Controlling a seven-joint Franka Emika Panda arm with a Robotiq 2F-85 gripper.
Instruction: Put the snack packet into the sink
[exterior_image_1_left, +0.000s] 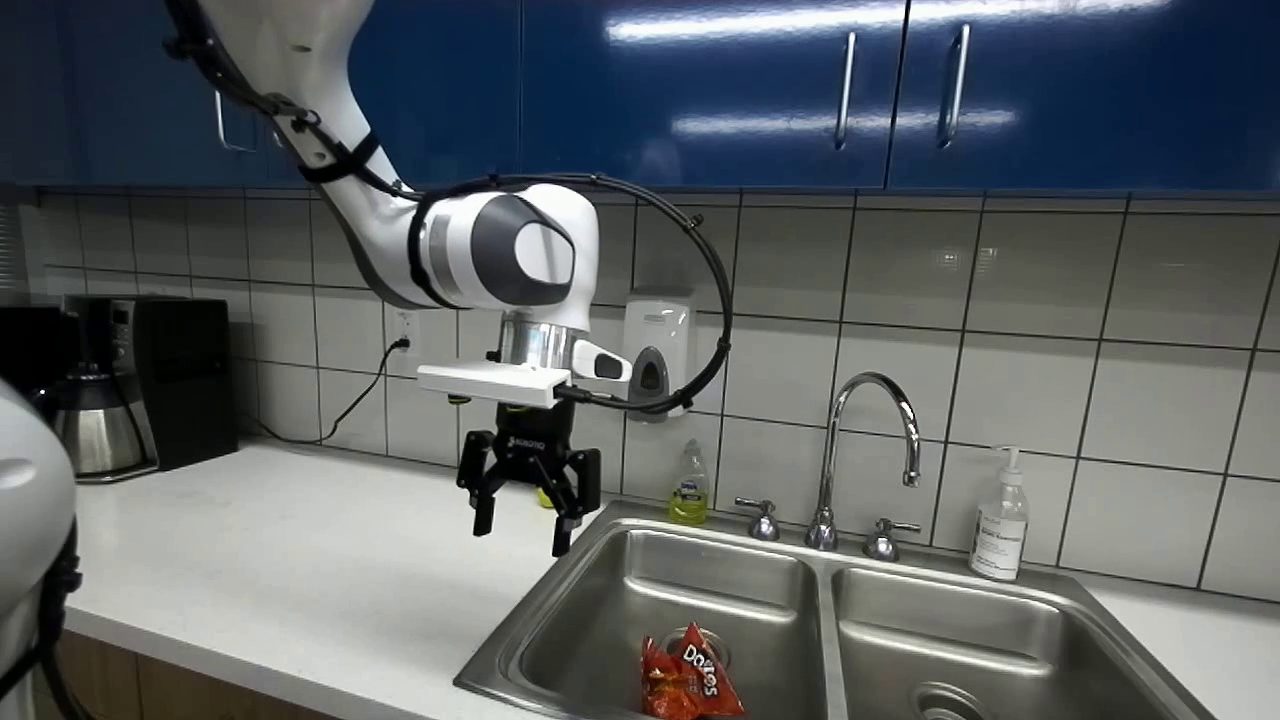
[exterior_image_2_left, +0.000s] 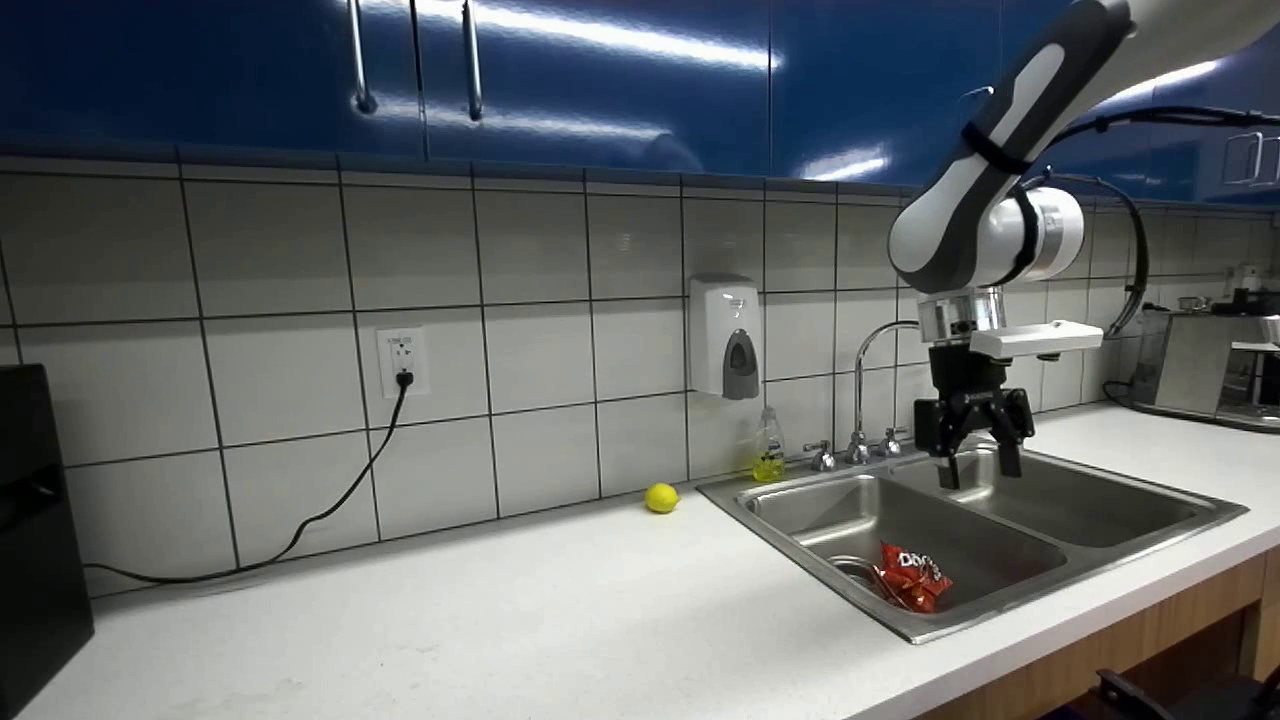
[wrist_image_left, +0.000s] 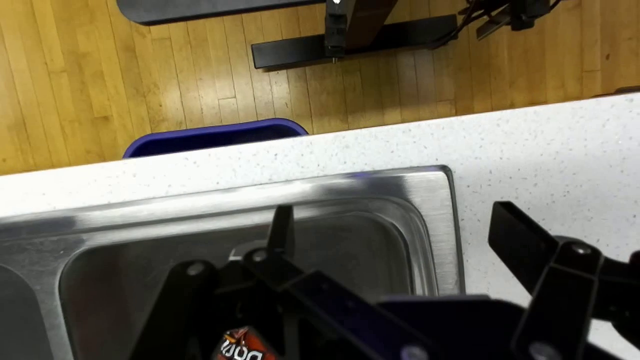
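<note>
Clearly, the packet (exterior_image_1_left: 700, 680) lies in the sink (exterior_image_1_left: 720, 575), below the empty, wide-spread jaws, which could snag it if lowered.

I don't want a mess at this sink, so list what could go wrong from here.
The snack packet lies in the sink, seemingly partly over the drain; it might block running water.
The bottle of yellow liquid stands on the sink's back rim; a low sideways swing of the open gripper might tip it.
The yellow ball sits loose on the counter beside the sink; a bump could set it rolling.
</note>
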